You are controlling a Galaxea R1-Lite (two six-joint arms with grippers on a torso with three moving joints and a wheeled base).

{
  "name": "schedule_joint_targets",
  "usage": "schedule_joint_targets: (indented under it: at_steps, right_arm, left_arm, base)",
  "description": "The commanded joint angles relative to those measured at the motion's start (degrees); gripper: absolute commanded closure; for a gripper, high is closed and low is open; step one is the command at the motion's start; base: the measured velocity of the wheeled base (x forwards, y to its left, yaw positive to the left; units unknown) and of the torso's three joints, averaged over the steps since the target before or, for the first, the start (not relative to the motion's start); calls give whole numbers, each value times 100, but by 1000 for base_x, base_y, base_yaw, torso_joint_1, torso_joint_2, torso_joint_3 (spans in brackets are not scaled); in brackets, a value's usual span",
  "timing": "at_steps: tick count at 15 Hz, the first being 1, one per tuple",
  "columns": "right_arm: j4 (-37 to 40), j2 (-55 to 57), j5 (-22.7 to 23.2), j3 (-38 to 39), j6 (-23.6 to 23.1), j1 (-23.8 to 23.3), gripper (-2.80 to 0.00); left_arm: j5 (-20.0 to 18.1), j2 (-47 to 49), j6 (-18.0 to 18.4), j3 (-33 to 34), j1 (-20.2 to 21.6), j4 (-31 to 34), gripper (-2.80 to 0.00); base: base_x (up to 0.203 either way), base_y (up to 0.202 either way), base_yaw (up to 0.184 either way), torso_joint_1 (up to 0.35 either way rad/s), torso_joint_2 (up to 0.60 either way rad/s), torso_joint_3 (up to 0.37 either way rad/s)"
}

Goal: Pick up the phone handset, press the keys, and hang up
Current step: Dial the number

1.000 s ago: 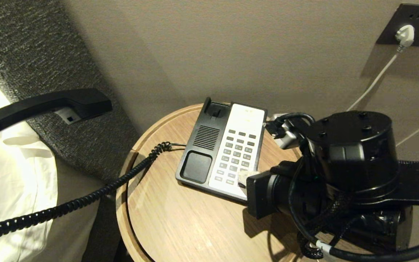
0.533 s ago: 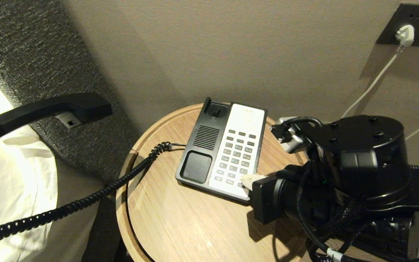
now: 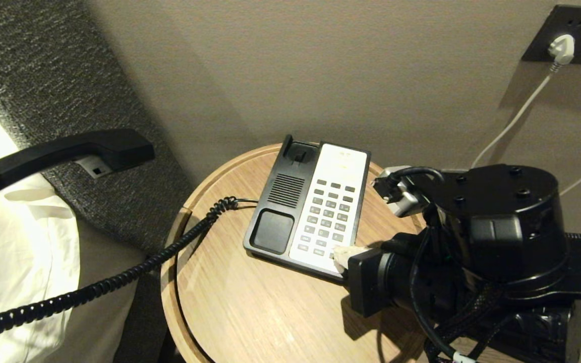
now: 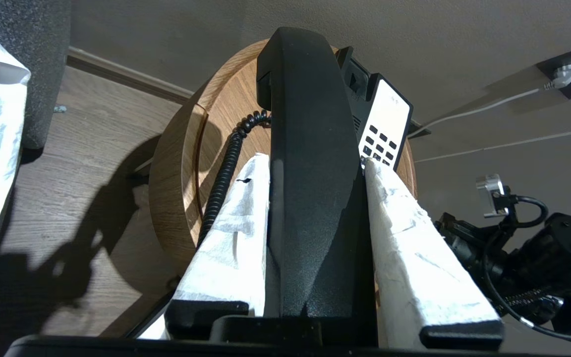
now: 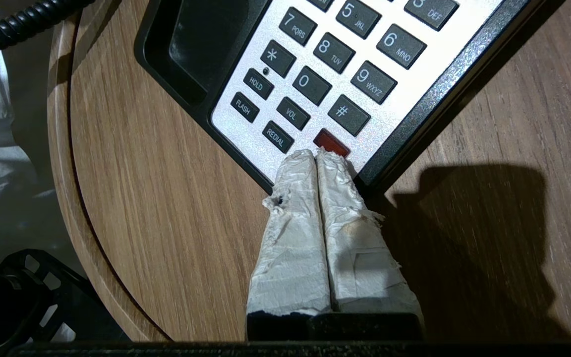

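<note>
The round wooden bench (image 3: 250, 312) carries the black-and-white phone base (image 3: 290, 201), which lies with its long axis running away from the robot toward the wall, cradle side on the robot's left and faceplate on the right. The phone handset (image 3: 68, 151) is off the base, held up in the air well to the left over the white bedding (image 3: 23, 242), its coiled cord (image 3: 119, 275) trailing back across the bench edge to the base. In the left wrist view the left tool (image 4: 315, 198) has its taped fingers (image 4: 404, 238) spread on either side of the handset's grip and clamped against it.

The keys (image 5: 310, 84) lie just ahead of the right tool (image 5: 316, 156), which is the nearer arm to them by far. Its two taped fingers (image 5: 290, 233) are pressed together into a single blunt tip with nothing between them. That tip rests at the near edge of the faceplate, just beside the reddish-orange key (image 5: 331, 141) and apparently touching its near edge; whether it is pressing down cannot be told. I judge that any further key press calls for moving the tip forward along the base's long axis, since the numbered rows sit beyond the bottom row
</note>
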Motion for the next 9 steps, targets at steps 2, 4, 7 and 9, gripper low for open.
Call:
schedule_joint_targets:
  at_steps: [2,4,7,9]
  right_arm:
    - [-23,63,2,17,2,6,0]
    - [-23,98,2,9,-6,6,0]
    - [-35,130,-15,54,-10,6,0]
    - [-67,142,-6,105,-15,2,0]
  left_arm:
    - [13,-12,-21,6,-2,14,0]
    - [13,-6,-21,-3,-2,14,0]
    - [13,-12,-21,-2,-2,14,0]
    - [13,-12,-21,-6,-2,14,0]
  base:
    - [0,0,0,0,0,0]
    - [0,0,0,0,0,0]
    - [0,0,0,0,0,0]
    - [0,0,0,0,0,0]
